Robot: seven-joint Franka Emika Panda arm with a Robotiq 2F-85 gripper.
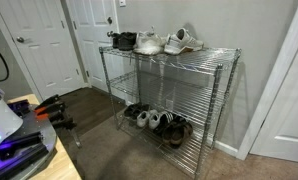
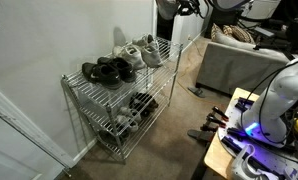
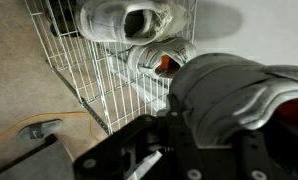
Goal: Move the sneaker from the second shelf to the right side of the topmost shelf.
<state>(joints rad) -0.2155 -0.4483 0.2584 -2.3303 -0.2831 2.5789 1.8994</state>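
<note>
Sneaker | held above topmost shelf | gripper above rack, closed on sneaker

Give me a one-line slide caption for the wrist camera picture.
Wrist view: gripper holding a grey sneaker, with white sneakers on the wire shelf beyond.

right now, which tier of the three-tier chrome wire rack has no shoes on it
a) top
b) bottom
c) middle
c: in an exterior view the middle silver wire-grid tier is bare, while shoes sit on the top tier, and more sit on the bottom tier.
</note>
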